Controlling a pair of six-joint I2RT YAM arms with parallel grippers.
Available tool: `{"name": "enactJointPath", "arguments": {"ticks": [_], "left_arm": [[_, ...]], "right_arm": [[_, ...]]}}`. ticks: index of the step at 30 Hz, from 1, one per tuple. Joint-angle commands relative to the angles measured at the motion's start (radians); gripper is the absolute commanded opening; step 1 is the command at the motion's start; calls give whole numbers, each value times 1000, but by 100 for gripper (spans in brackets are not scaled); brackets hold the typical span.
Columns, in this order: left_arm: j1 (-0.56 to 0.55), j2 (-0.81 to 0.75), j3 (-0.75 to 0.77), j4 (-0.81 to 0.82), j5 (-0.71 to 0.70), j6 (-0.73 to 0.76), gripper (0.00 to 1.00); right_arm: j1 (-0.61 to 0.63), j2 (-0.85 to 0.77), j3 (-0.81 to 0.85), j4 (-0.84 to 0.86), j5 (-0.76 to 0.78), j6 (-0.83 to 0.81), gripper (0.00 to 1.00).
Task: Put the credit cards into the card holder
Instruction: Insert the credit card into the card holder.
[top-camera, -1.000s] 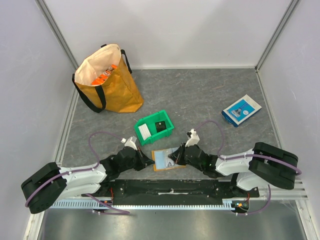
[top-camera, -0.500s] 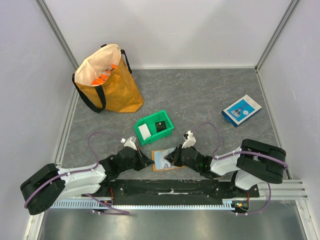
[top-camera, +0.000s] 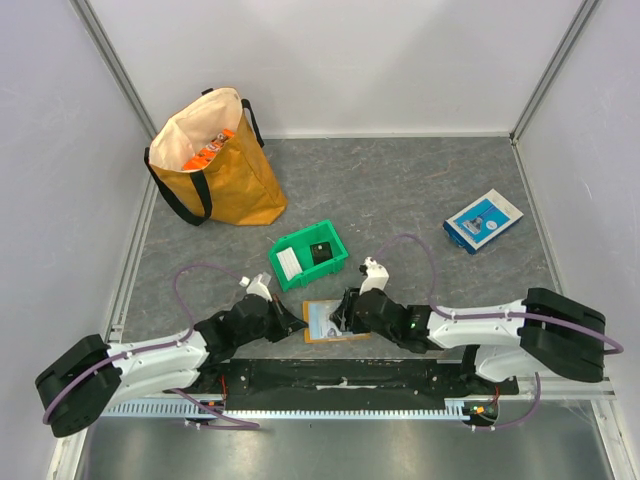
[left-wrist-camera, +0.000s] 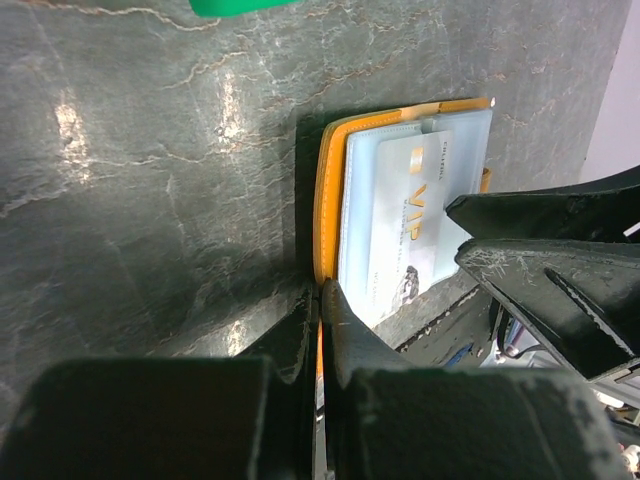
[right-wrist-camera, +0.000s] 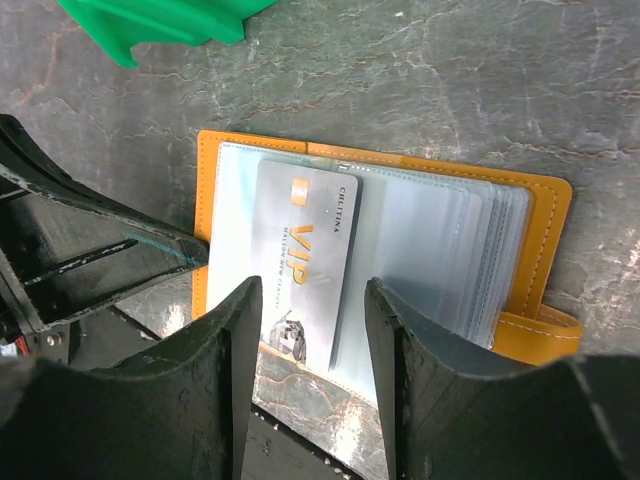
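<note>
1. Grey stone-patterned table fills the top view.
2. An orange-yellow tote bag stands at upper left.
3. The green bin at centre holds a white card and a black card.
4. A blue-and-white box lies at right.
5. The orange card holder lies open just below the bin. The left gripper, fingers pressed together, pinches its left orange edge.
6. A grey VIP card rests on the holder's clear sleeves, between the right gripper's spread fingers.
</note>
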Motion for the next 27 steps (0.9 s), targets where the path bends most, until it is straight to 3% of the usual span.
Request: {"name": "enactJointPath", "arguments": {"ticks": [1, 10, 22, 27], "left_arm": [[-1, -16, -56, -19, -33, 42, 2], [-2, -19, -56, -19, -28, 46, 2], [-2, -37, -45, -22, -15, 62, 2], [-2, -94, -27, -97, -16, 89, 2]], "right_arm": [[0, 58, 57, -94, -6, -44, 52], [29, 154, 131, -25, -65, -78, 39], [41, 206, 203, 23, -143, -134, 36], [41, 74, 183, -75, -39, -180, 51]]}}
